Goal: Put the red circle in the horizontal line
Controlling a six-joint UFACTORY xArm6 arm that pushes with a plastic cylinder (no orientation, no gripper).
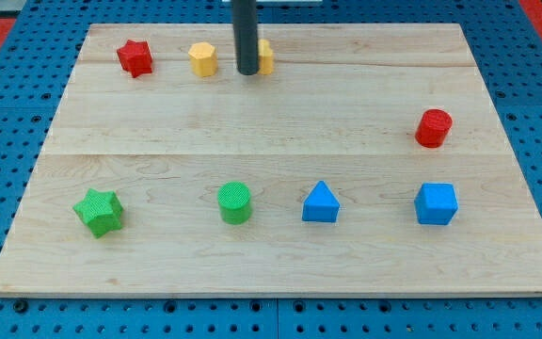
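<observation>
The red circle (pixel 433 128) stands at the view's right, above the blue cube (pixel 437 203). Along the view's bottom a row runs left to right: green star (pixel 99 211), green circle (pixel 235 202), blue triangle (pixel 320 202), blue cube. My tip (pixel 247 72) is at the view's top, far to the left of the red circle. It stands between a yellow hexagon (pixel 202 58) and a second yellow block (pixel 265 56), which the rod partly hides.
A red star (pixel 135 57) lies at the top left of the wooden board (pixel 280 273). Blue pegboard (pixel 7 141) surrounds the board on all sides.
</observation>
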